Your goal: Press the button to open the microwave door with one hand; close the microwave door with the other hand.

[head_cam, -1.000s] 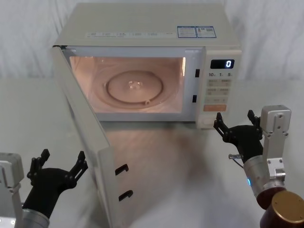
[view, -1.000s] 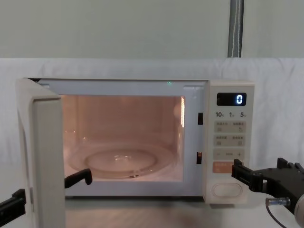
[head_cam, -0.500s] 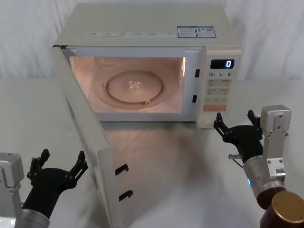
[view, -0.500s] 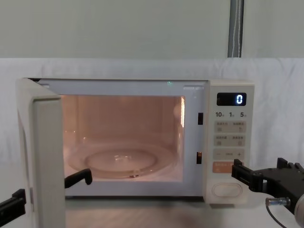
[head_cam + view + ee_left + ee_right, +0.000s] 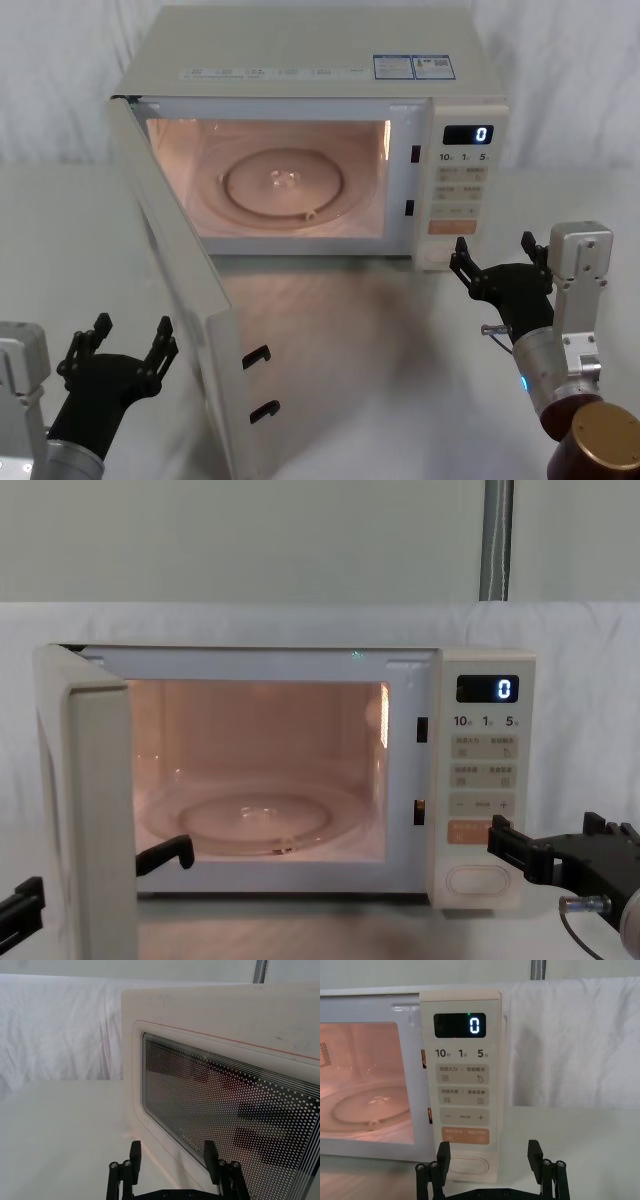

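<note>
With the door [image 5: 185, 300] standing open, the closing step is in hand. The left gripper [image 5: 118, 352], fingers spread at lower left, must push the door's outer face; the right gripper [image 5: 497, 262], fingers spread, hovers beside the button [image 5: 468, 1166].

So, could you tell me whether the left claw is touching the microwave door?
Apart. The head view shows table between the open left claw and the microwave door's outer face.

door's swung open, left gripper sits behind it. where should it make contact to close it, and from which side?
Don't pinch the door; push it. It stands wide open, hinged at the microwave's left edge, so its free edge with the two latch hooks offers the most leverage. The open left gripper is already beside the windowed outer face: probably best to press flat there, near the free edge, sweeping toward the lit cavity.
</note>
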